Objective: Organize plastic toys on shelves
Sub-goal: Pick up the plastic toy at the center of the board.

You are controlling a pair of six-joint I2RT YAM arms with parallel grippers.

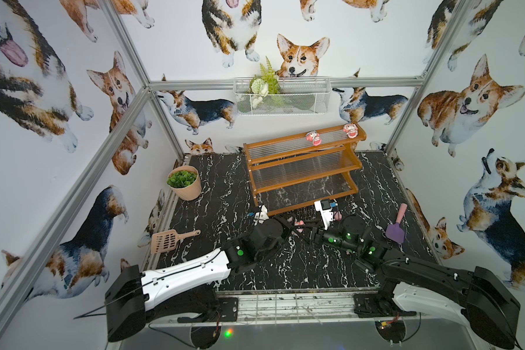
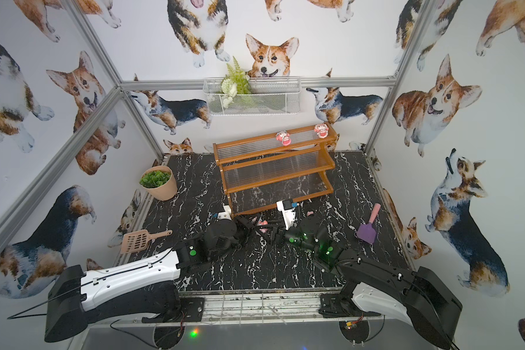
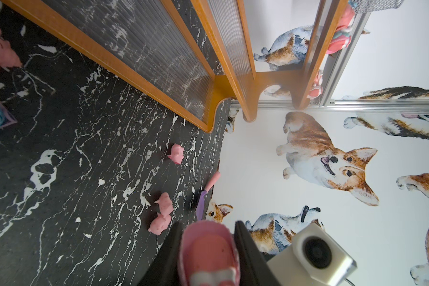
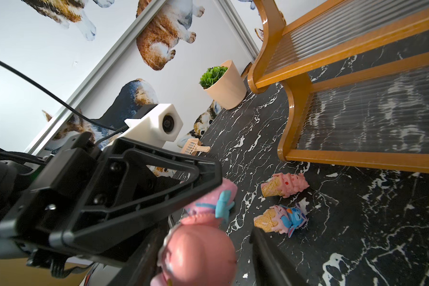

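Three dolls show. The mid doll and the end doll stand on the top shelf of the rack, one near its middle, one at its right end. The held doll hangs over the middle of the surface, just before the rack's front edge.

The left end effector is clamped on the held doll, a finger on each flank. The right end effector straddles the doll's rounded pink end with jaws apart. A gap shows along one finger, so no second grip is made yet. The step is judged a hand-over from left to right.

The pink cone and the blue cone lie on their sides on the surface before the rack's front rail. Off the rack's front right corner, toward the right edge, one pig lies apart and two pigs touch, near the purple scoop.

Likely hazards:
- **Slip:** the doll's end looks glossy and domed, so closing jaws may squeeze it out sideways.
- **Drop:** if the left releases before the right bears firmly, the doll falls among the cones.
- **Contact:** both sets of fingers crowd one small toy, and a slight misalignment may make them strike each other.
- **Placement:** the shelf panels are ribbed, so a doll set down tilted may topple or knock its neighbours.
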